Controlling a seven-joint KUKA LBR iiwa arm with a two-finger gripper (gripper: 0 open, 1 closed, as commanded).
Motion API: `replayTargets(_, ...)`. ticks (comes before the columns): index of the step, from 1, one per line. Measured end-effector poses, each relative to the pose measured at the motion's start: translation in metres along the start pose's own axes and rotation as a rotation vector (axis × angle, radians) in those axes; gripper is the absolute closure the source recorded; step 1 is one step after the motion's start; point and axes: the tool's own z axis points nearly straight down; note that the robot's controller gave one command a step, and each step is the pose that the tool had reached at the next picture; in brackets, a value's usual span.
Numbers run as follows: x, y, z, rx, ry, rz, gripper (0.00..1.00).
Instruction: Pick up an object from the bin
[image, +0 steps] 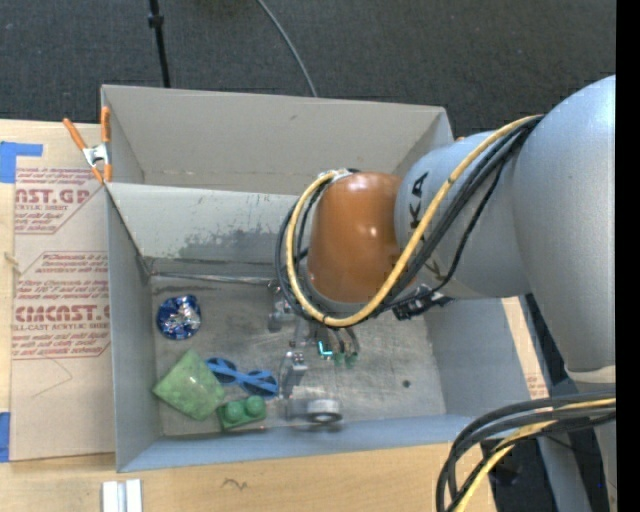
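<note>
- The bin (128, 300) is plain grey metal; its floor is scuffed with paler and darker smears.
- The ball (178, 316) at the far left of the floor is blue with shiny silver-white flecks.
- The crumpled thing (190, 387) at the near left is light, mottled green.
- The looped thing (240, 375) just right of it is bright blue.
- The knobbly piece (243, 410) by the near wall is a deeper green.
- The wheel-like piece (318, 410) to its right is grey and silver.
- The wrist cover (350, 235) is glossy orange-brown, ringed by yellow and black cables (297, 235).
- The arm (560, 200) is pale grey-white with black lettering.
- The claw (295, 385) is silvery metal, with a small teal glow beside it.
</note>
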Motion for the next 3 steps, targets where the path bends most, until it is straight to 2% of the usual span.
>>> replayTargets(1,0.019,0.031,0.058,-0.001,-0.013,0.002,0.0)
replayTargets(2,0.02,0.031,0.054,-0.003,-0.008,0.002,1.0)
replayTargets(3,0.023,-0.022,-0.109,0.0,-0.017,-0.161,1.0)
